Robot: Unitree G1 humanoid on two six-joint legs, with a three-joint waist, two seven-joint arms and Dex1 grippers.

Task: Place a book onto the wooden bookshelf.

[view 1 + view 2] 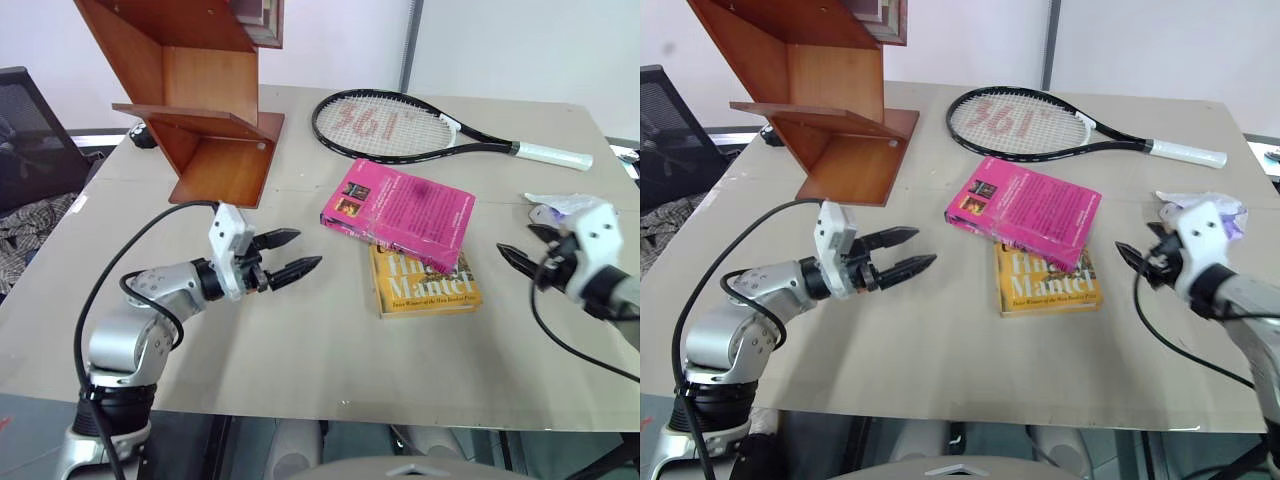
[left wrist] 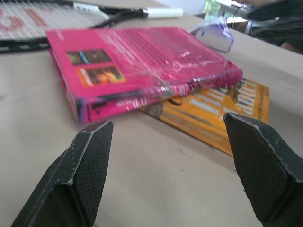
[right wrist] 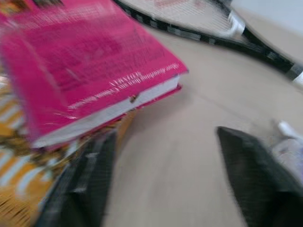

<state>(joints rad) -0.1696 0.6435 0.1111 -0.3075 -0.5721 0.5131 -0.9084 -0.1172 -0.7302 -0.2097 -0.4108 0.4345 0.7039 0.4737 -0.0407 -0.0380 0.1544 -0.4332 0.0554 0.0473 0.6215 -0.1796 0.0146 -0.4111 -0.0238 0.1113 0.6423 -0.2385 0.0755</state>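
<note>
Flanking the book [image 1: 400, 212] | left end effector [image 1: 285, 257] level, released | right end effector [image 1: 522, 250] released, empty

Tennis racket [image 1: 400, 127] flat on worktop [image 1: 300, 340], yellow-orange book [image 1: 425, 285] near centre, crumpled wrapper [image 1: 565, 205] right, black chair [image 1: 30, 140] far left.

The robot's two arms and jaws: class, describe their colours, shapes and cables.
The left gripper has two black, pointed, textured fingers on a white block, behind it a silver-grey jointed arm with a looping black cable. The right gripper matches: black fingers, white housing, black cable trailing below.
</note>
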